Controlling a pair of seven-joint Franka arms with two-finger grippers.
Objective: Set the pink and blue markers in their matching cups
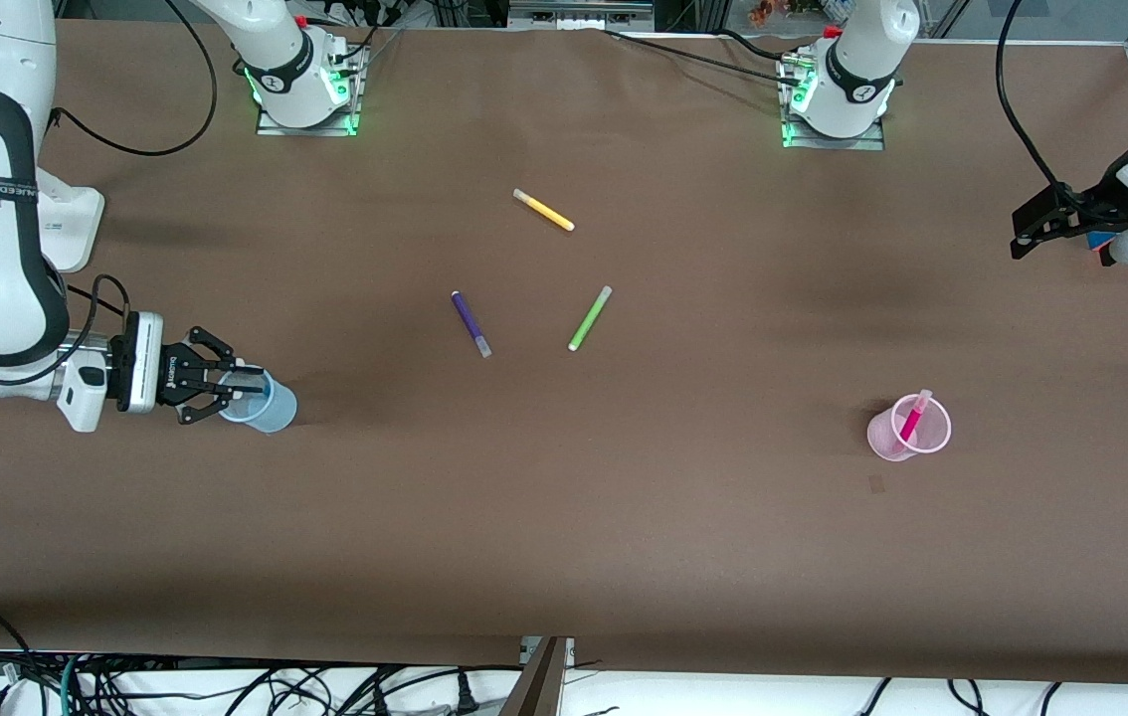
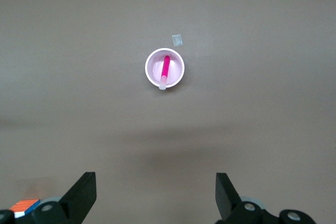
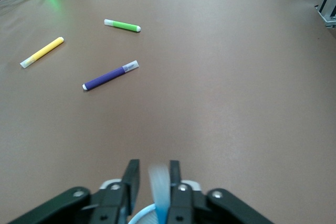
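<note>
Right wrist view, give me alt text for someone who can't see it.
The right gripper has let go of a blue marker, which is dropping between its fingers into a pale blue cup. On the brown table lie a purple marker, a yellow marker and a green marker, all apart from each other.

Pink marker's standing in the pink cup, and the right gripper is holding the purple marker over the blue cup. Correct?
Not quite. The right gripper holds the blue marker over the blue cup, as the right wrist view shows. The purple marker lies loose on the table. The pink marker does stand in the pink cup.
</note>
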